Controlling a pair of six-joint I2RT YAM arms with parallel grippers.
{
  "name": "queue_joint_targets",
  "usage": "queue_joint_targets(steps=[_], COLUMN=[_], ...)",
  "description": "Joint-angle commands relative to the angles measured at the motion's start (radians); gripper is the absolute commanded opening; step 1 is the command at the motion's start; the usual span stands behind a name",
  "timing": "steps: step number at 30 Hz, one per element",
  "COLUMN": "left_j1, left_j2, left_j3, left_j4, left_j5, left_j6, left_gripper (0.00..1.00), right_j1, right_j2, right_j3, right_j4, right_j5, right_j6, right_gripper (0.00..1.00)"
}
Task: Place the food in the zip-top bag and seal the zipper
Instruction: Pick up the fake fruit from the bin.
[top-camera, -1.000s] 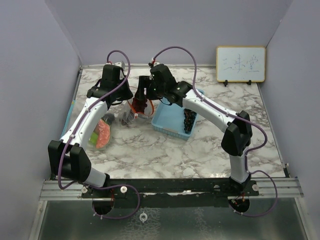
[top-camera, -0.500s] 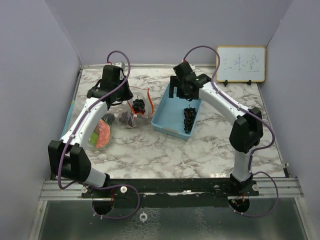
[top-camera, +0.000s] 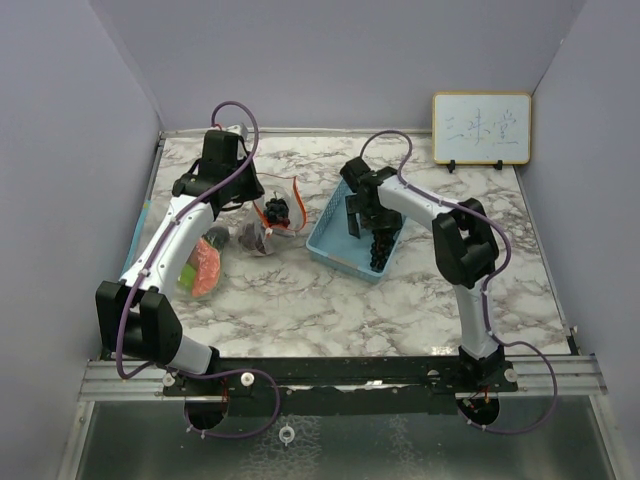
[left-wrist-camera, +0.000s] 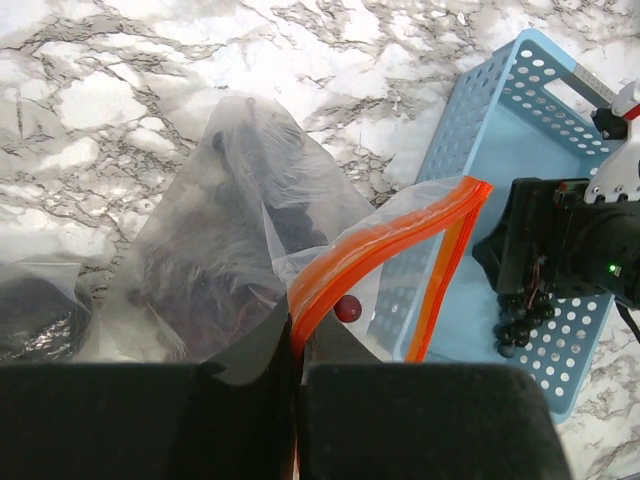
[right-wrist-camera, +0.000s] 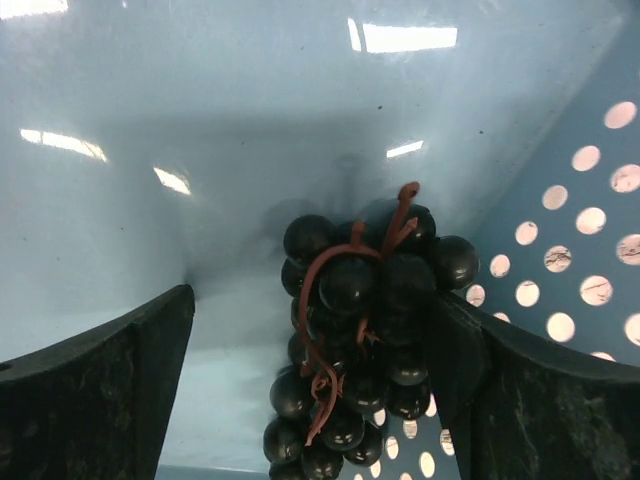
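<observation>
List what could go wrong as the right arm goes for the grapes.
1. The grapes lie close to the wall of the basket, off-centre in the open right tool; closing may clip the wall or catch only a few berries.
2. The left tool pinches the bag at one spot on its zipper; the mouth looks narrow, so the bunch could snag there.

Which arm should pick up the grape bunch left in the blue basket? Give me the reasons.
Right. The right gripper hangs open inside the basket with the grape bunch between its fingers. The left gripper is shut on the zip-top bag at its orange zipper edge, holding it up.
</observation>
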Motion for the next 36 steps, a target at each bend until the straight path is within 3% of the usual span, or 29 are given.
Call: queue_joint_targets(steps=[1,3,6,7,9,18,24,32,36], left_j1=[0.013,0.016,0.019,0.020,0.021,0.022,0.022,0.024,0.024], left_j2=[-0.019,-0.014,-0.007,-0.005,-0.004,-0.007,-0.005,-0.016,-0.022], left_j3=[0.000,0.004,0.007,0.009,0.007,-0.025,-0.033,-0.057,-0.044], left_j4=[0.009,0.007,0.004,0.005,0.006,0.015,0.026,0.049,0.043], left_j5=[0.013,0.014,0.017,0.019,0.025,0.037,0.040,0.075,0.071], left_j6=[0.009,0.009,0.010,0.011,0.007,-0.004,-0.012,-0.042,-0.040], left_gripper=[0.00,0.00,0.00,0.00,0.00,0.00,0.00,0.00,0.00], right_j1=[0.004,0.004,0.004,0.004,0.004,0.034,0.127,0.258,0.289], right_j2=[0.015,0.004,-0.025,-0.037,-0.068,-0.346,-0.383,-0.369,-0.298], right_j3=[-0.052,-0.070,-0.081,-0.080,-0.070,0.004,0.100,-0.030,-0.020], right_j4=[-0.006,0.014,0.041,0.048,0.058,0.255,0.431,0.880,0.855], right_j5=[0.019,-0.003,-0.027,-0.033,-0.039,-0.254,-0.368,-0.193,-0.173], right_j6=[-0.007,-0.010,-0.018,-0.026,-0.038,-0.095,-0.016,0.000,0.008], right_gripper=[0.83,0.69,0.23,0.13,0.02,0.02,0.02,0.02,0.02])
